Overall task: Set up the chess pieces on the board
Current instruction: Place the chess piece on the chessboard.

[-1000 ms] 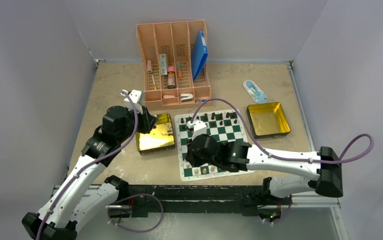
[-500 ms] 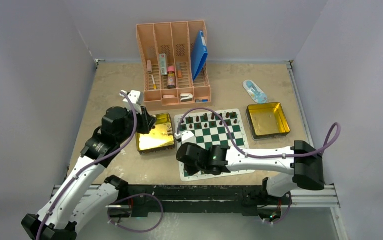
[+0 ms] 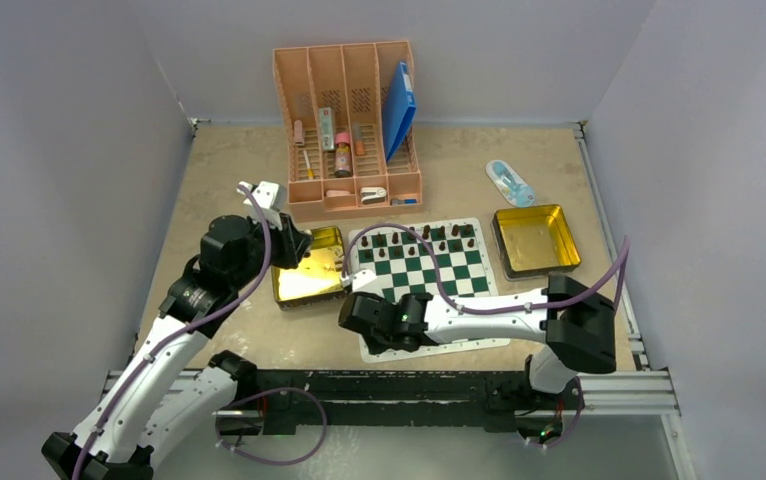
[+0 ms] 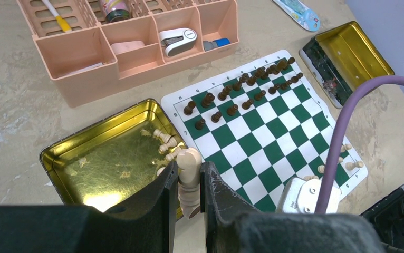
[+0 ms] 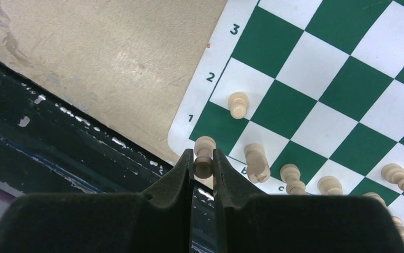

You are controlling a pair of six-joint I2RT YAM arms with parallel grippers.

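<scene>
Jaws on right gripper [image 5: 203,162] pinch a pale wooden piece [image 5: 204,149] at the board's [image 5: 316,89] corner; left gripper [image 4: 189,182] pinches a rounded piece [image 4: 189,163] by the shiny tin's [image 4: 99,158] edge.

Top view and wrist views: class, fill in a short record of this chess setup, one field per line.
board: green-and-white mat, white border
dark pieces: standing on the far rows
pale pieces: several on the near rows
left tool: shut on a large pale piece over the left tin
right tool: shut on a small pale piece at the board's near-left corner
</scene>
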